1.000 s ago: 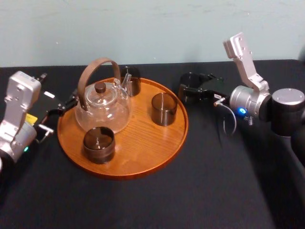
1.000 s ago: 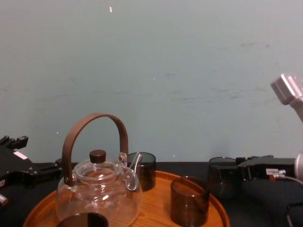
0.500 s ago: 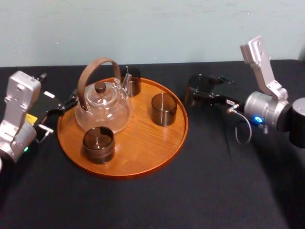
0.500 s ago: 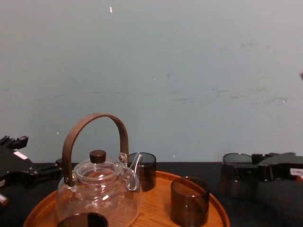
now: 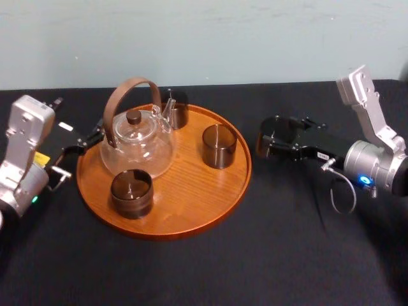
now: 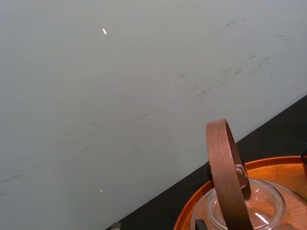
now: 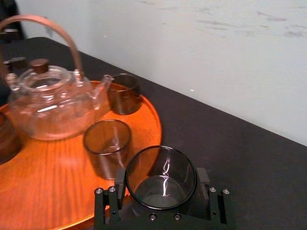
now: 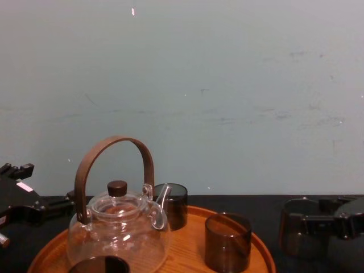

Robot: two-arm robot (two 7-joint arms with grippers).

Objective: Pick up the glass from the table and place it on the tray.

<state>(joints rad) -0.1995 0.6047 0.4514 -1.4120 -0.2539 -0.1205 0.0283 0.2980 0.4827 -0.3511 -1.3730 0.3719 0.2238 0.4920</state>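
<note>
My right claw (image 5: 271, 144) is clamping one glass (image 7: 160, 173) just right of the tray (image 5: 191, 226), clear of its rim, open bench (image 5: 287, 248) around. Tray's carrying three glasses (image 5: 219, 146), one teapot (image 5: 137, 145). Left claw's (image 5: 80, 145) idling left of it.

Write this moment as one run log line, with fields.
right gripper: shut on glass, right of tray | glass: not yet on tray | left gripper: parked left of tray | tray: teapot on it

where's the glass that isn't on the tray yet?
In the head view the glass sits between the fingers of the right hand, off the tray, just right of its rim, over the table.
</note>
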